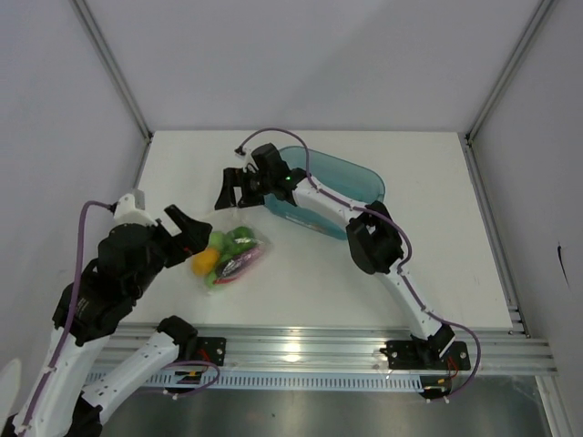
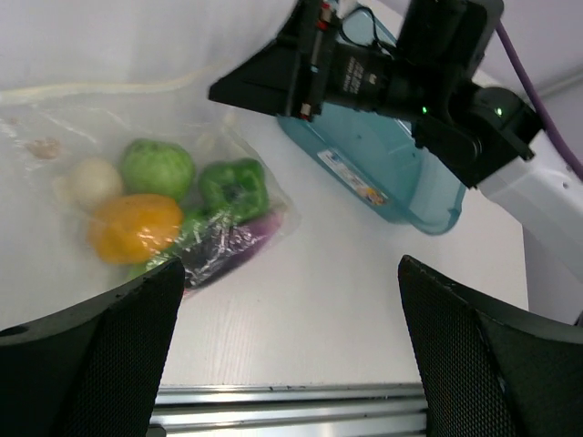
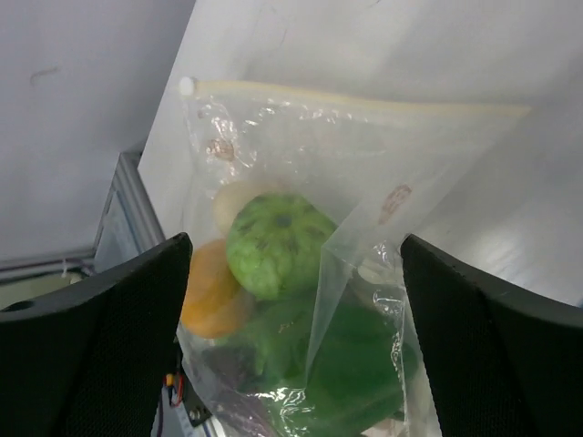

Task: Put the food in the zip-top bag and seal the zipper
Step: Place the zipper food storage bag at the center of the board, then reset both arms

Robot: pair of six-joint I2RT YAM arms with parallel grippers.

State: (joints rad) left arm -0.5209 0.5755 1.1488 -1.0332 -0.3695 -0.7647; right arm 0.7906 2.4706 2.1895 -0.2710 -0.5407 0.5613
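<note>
The zip-top bag (image 1: pixel 232 255) lies flat on the white table with the food inside. In the right wrist view the bag (image 3: pixel 301 155) holds a light green vegetable (image 3: pixel 278 244), a yellow-orange piece (image 3: pixel 211 293), a white egg (image 3: pixel 235 202), a green pepper (image 3: pixel 373 364) and the purple eggplant (image 3: pixel 232 373). The zipper (image 3: pixel 364 98) is a pale strip along the far edge; I cannot tell whether it is sealed. My left gripper (image 1: pixel 189 232) is open and empty beside the bag's left side. My right gripper (image 1: pixel 239 194) is open and empty above the bag's far edge.
A translucent teal tray (image 1: pixel 342 182) sits behind the bag, under the right arm. It also shows in the left wrist view (image 2: pixel 392 182), just beyond the right gripper (image 2: pixel 301 64). The metal rail (image 1: pixel 301 346) runs along the table's near edge.
</note>
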